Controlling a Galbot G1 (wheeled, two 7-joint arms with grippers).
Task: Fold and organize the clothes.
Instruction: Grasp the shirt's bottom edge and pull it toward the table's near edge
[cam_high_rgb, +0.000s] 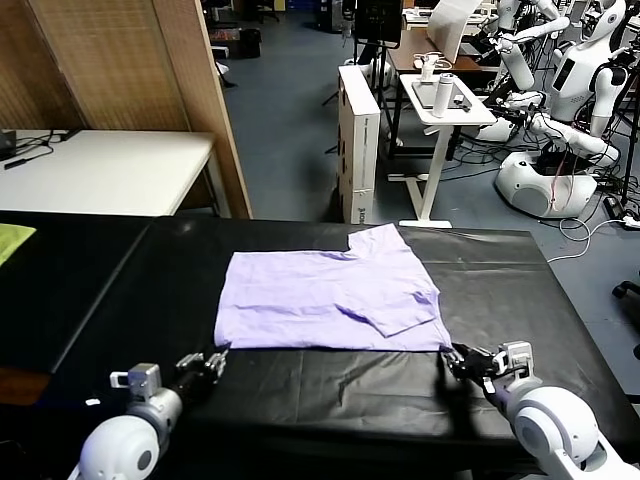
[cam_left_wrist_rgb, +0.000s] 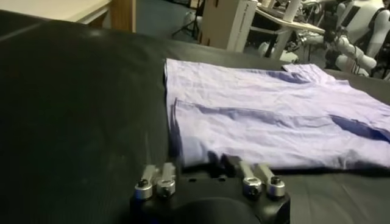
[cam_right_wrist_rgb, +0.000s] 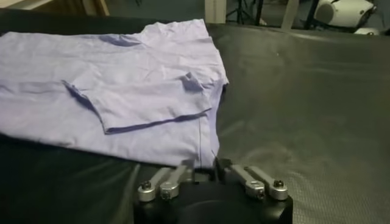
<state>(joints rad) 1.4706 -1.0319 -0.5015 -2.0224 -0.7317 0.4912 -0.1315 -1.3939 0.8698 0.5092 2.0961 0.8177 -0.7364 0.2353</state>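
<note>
Fingers apart on the left gripper (cam_high_rgb: 213, 362) and nearly shut on the right gripper (cam_high_rgb: 457, 357), each at a near corner of the T-shirt (cam_high_rgb: 330, 292), flat mid-table (cam_high_rgb: 120, 290). Risk: pinching one layer only, dragging folded sleeve loose.

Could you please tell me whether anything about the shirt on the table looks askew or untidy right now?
Yes: the T-shirt is only partly folded. One sleeve lies folded over its front at a slant, and another part sticks out at the far edge. The left claw and right claw sit at its near corners.
</note>
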